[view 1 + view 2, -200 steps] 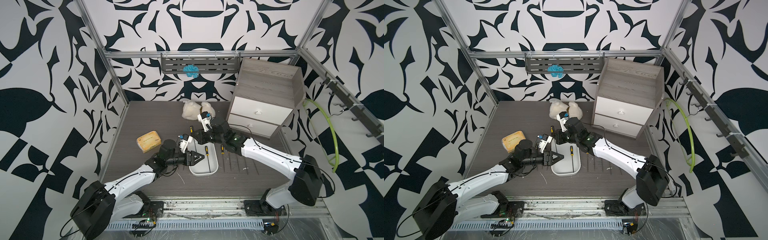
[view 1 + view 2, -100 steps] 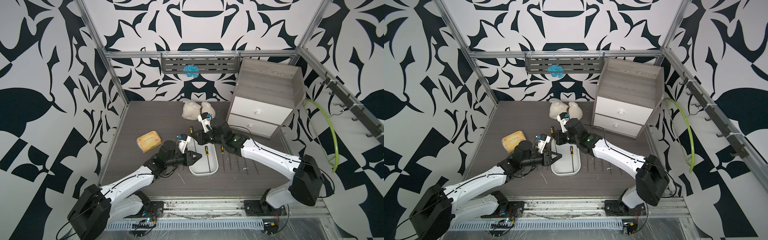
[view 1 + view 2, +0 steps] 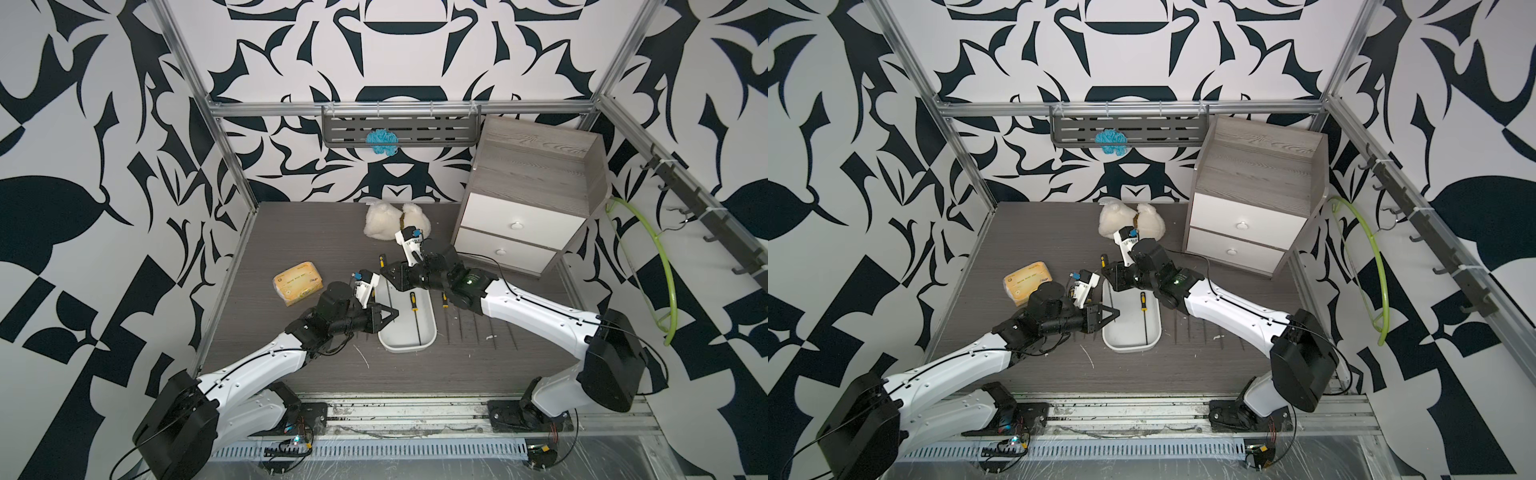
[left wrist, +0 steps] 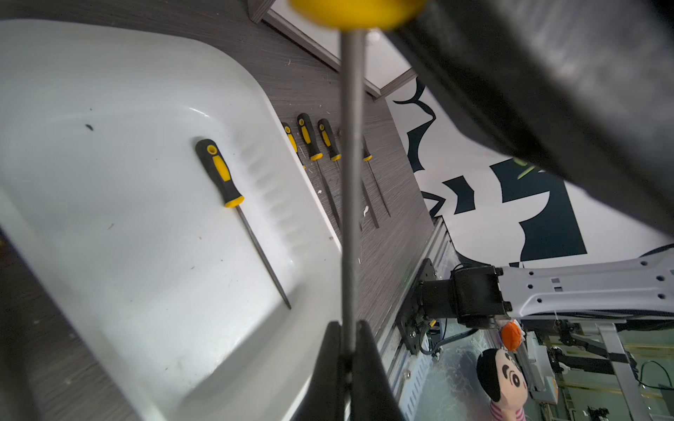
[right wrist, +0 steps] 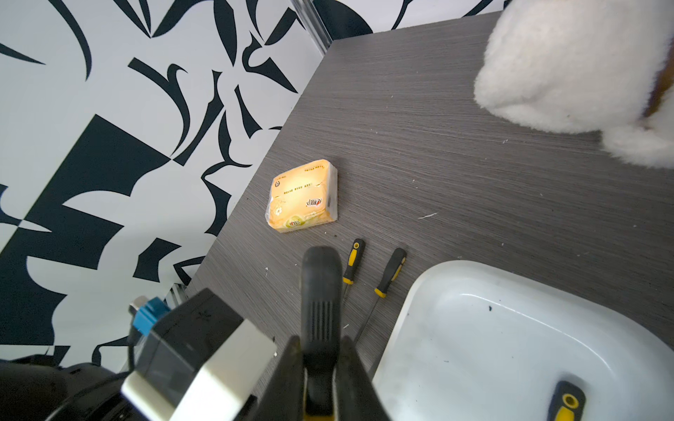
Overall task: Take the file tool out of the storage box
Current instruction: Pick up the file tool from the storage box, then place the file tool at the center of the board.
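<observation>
Left wrist view: a file spans both grippers above the storage box edge.
The left gripper pinches its bare steel shaft; the right gripper has the black handle between its jaws (clamped or only flanking, I cannot tell). A second file lies flat inside the box, toward the right arm's side.

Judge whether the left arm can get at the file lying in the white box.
Probably not yet: the left gripper is shut on the held file, though the boxed file lies uncovered close by.
</observation>
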`<state>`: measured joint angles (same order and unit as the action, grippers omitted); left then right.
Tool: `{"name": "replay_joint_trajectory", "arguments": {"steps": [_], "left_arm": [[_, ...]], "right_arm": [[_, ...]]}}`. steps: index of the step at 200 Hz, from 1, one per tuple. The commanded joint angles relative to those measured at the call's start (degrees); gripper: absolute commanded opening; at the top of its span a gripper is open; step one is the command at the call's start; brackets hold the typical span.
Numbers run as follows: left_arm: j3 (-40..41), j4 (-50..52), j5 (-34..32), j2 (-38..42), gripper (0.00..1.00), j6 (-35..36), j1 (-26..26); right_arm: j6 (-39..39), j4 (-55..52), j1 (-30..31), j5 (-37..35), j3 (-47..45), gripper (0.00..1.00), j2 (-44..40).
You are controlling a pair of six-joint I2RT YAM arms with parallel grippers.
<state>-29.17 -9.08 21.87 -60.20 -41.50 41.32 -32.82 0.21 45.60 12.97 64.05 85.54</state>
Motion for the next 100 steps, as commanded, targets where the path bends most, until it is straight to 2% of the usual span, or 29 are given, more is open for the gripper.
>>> {"name": "replay_joint_trajectory", "arguments": {"steps": [1, 37, 51, 65, 73, 100], "left_arm": [[-4.00, 12.08, -7.33, 3.49, 0.00, 2.94, -0.01], [-10.27, 39.49, -26.57, 7.93, 0.00, 4.56, 0.05], [-10.78, 46.45, -33.33, 8.57, 0.00, 1.44, -0.16], [-11.88, 52.82, -37.40, 7.43, 0.00, -1.37, -0.59], [-12.23, 55.08, -37.81, 5.93, 0.00, -1.71, -0.97], [-12.04, 55.13, -32.27, -1.43, 0.00, 0.41, -4.56]], "right_arm": [[1.22, 0.28, -0.03, 0.23, -0.09, 0.32, -2.91], [5.55, -5.62, -0.33, -2.32, -0.76, 0.35, -7.65], [7.14, -7.99, -0.64, -3.38, -1.17, 0.35, -9.29], [8.63, -10.31, -1.25, -3.58, -1.05, 0.36, -9.95], [9.24, -11.64, -1.52, -3.84, -0.88, 0.36, -10.03], [10.80, -14.05, -2.63, -4.84, -1.55, 0.36, -10.14]]}}
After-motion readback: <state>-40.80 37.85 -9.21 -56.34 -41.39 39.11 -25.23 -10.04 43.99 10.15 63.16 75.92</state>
